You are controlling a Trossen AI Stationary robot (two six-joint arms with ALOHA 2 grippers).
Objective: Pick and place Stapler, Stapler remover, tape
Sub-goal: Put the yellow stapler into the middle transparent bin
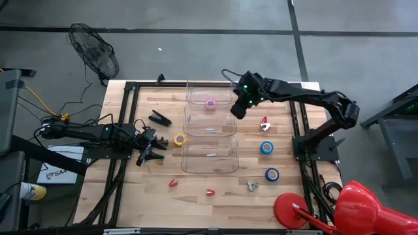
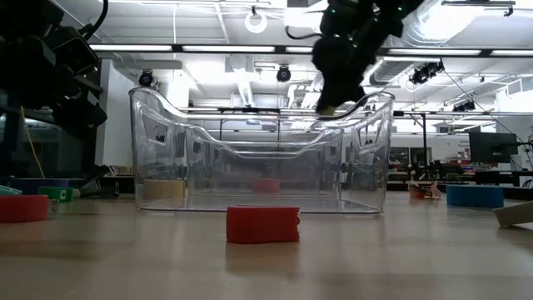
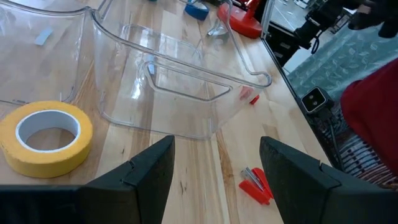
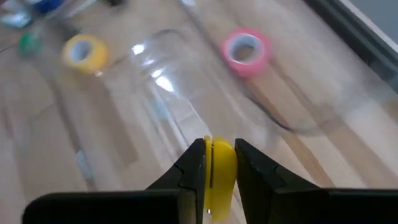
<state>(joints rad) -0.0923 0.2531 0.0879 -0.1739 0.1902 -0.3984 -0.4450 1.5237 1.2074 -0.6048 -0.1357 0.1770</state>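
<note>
From above, three clear bins (image 1: 210, 134) stand in a row down the middle of the table (image 1: 130, 196). The right gripper (image 1: 239, 108) hangs just beside the far bin, over its right edge, and the pink tape (image 1: 211, 102) already lies inside that bin. The left gripper (image 1: 151, 151) is held above the table to the left of the bins, with a yellow tape (image 1: 179, 139) between it and the middle bin. Two blue tapes (image 1: 266, 147) lie to the right of the bins.

From table height, the right gripper (image 2: 333, 104) sits above the bins' right rim, a pale object just showing at its tip.

The left wrist camera shows its fingers (image 3: 149, 171) spread apart and empty, the yellow tape (image 3: 45, 135) on the wood beside the nearest bin.

The right wrist camera shows its fingers (image 4: 194, 171) clenched on a small yellow object (image 4: 217, 177); what it is I cannot tell. Below it lie the bin wall and the pink tape (image 4: 245, 50).

The step in hand looks like a carry toward a bin. The next move calls for centring the yellow object over the chosen bin's floor, clear of the rim, before letting go.
</note>
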